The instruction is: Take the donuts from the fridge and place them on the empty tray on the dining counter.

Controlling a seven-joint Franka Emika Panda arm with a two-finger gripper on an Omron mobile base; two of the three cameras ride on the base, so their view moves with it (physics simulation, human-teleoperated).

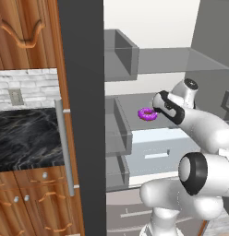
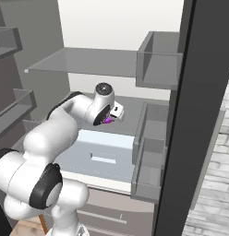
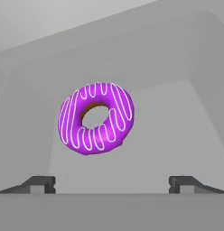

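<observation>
A purple-iced donut (image 3: pixel 96 118) with white stripes is seen lying on a grey shelf (image 1: pixel 135 102) inside the open fridge (image 2: pixel 116 18). The tool (image 3: pixel 112 182) is held just before it, fingers spread wide, nothing pinched.

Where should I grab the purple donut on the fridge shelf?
Pinch the purple donut across one side of its ring, coming down from above, as the open gripper already points. It lies flat on the shelf, so one finger could go through the hole and one outside.
</observation>
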